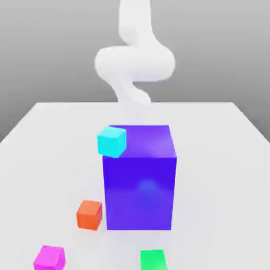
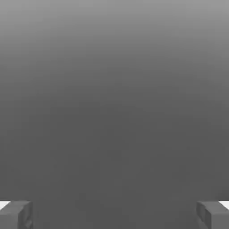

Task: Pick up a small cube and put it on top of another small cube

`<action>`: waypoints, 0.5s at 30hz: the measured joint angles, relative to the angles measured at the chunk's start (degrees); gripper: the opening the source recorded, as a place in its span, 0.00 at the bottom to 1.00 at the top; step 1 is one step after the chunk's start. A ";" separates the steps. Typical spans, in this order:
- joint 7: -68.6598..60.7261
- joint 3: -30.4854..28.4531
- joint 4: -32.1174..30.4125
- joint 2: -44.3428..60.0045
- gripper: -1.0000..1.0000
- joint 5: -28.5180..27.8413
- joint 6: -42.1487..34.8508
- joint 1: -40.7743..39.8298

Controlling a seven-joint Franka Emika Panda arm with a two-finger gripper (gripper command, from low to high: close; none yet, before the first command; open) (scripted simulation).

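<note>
1. Exterior view: a white table (image 1: pixel 47 137) stretches back toward a grey backdrop, and the white arm (image 1: pixel 134 60) rises in a curve in front of its far edge, near the middle.
2. A big blue-violet block (image 1: pixel 140 176) stands upright near the centre of the table, its front face toward the camera.
3. A small cyan cube (image 1: pixel 111 141) shows at the block's upper corner on the exterior view's left, overlapping the block's outline; whether it touches the block or lies behind it cannot be told.
4. A small orange cube (image 1: pixel 89 214) rests on the table just beside the block's lower corner on the exterior view's left, with a narrow strip of table between them.
5. The small cube (image 1: pixel 49 258), magenta-pink, sits near the table's front edge toward the front corner on the exterior view's left, well apart from the block and nearer the camera than the orange cube.
6. A small green cube (image 1: pixel 153 260) lies at the front edge, in front of the block, cut off by the picture's border.
7. Hand view: the gripper (image 2: pixel 114 214) has its two grey fingertips (image 2: pixel 15 214) standing far apart at opposite sides, spread wide, with nothing between them.
8. Beyond the fingertips lies plain grey backdrop.
</note>
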 joint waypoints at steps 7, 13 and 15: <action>-4.16 -4.50 -0.08 14.84 0.50 1.91 4.52 0.27; -8.27 -7.87 -0.14 27.30 0.50 4.37 8.26 -0.08; -9.73 -8.77 -0.15 31.47 0.50 5.32 9.50 -0.42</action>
